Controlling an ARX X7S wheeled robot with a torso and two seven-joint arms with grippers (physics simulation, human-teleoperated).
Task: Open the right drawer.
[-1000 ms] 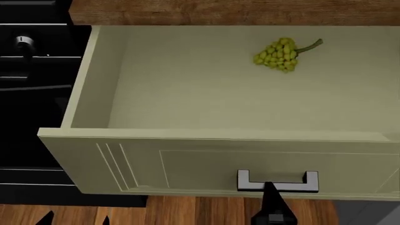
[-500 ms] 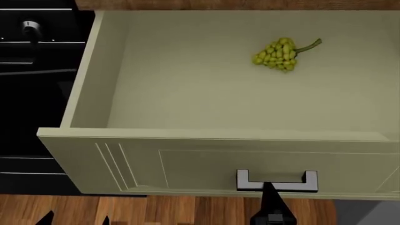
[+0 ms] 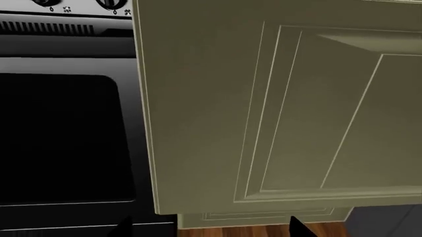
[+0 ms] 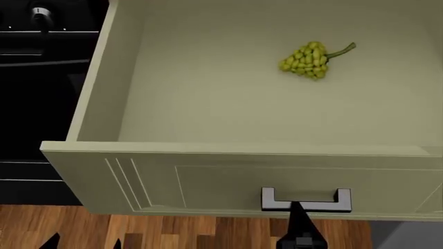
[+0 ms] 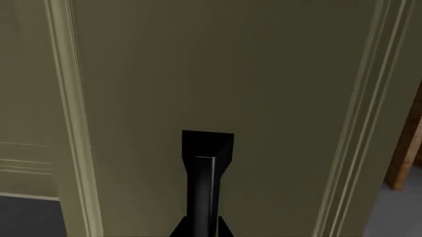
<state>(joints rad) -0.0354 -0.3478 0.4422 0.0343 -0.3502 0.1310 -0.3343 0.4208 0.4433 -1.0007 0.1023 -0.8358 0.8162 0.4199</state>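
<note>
Right drawer [image 4: 229,179] stands pulled far out toward you, grapes [image 4: 308,60] lying inside toward its back. Your right gripper [image 4: 302,218] pinches its silver handle [image 4: 306,200]; left gripper's [image 3: 207,228] jaws spread wide.

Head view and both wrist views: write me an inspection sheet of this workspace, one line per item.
Surface: brown wooden plank floor below the drawer front; no tabletop in view.
Job's things: wide pale sage-green drawer with grooved panel front pulled well out, interior exposed; its silver squared bar handle is centred on the front.
Clutter: one bunch of yellow-green grapes with a stem lying on the drawer floor.
Grippers: right gripper at the handle, shut on it; left gripper low beside the drawer front, only dark fingertips visible, holding nothing, apparently open.
Cables: nothing seen.
Surroundings: black oven with knobs left of the drawer.
</note>
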